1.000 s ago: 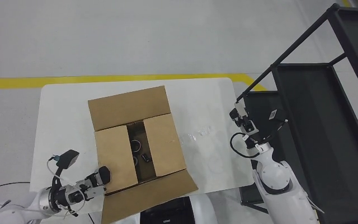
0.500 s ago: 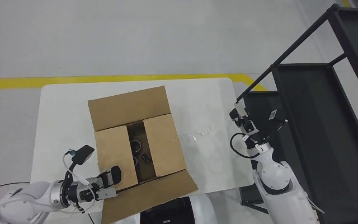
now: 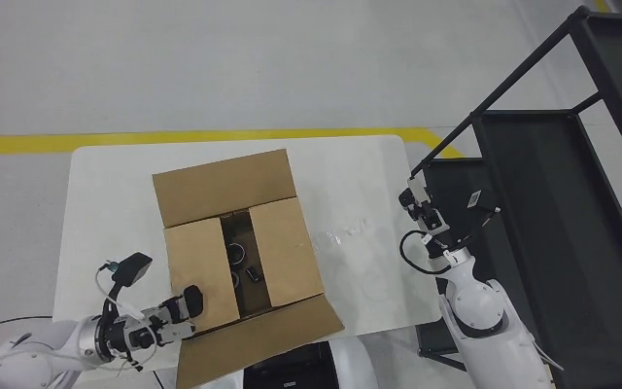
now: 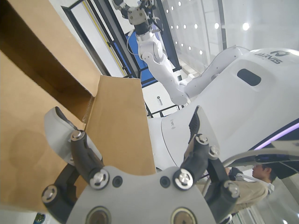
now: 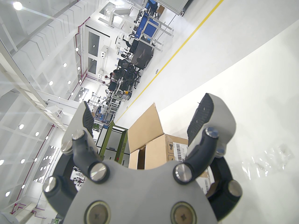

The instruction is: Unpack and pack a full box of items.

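Note:
A brown cardboard box (image 3: 209,190) stands mid-table with its far and near outer flaps (image 3: 262,340) folded out. The two inner flaps lie nearly flat, and several dark items (image 3: 243,263) show in the gap between them. My left gripper (image 3: 187,303) is open at the box's near left corner, beside the left inner flap (image 3: 201,272). In the left wrist view, the left gripper (image 4: 126,127) has a cardboard flap (image 4: 116,117) beyond its spread fingers. My right gripper (image 3: 412,201) is open and holds nothing at the table's right edge. In the right wrist view the box shows between the right gripper's fingers.
A clear plastic wrap (image 3: 340,233) lies on the white table (image 3: 107,194) right of the box, and the same wrap (image 5: 268,159) appears in the right wrist view. A black shelf rack (image 3: 544,175) stands close to the table's right side.
My left gripper swung right toward the box's near corner, then drew back a little to the left. The right arm and the box have not moved.

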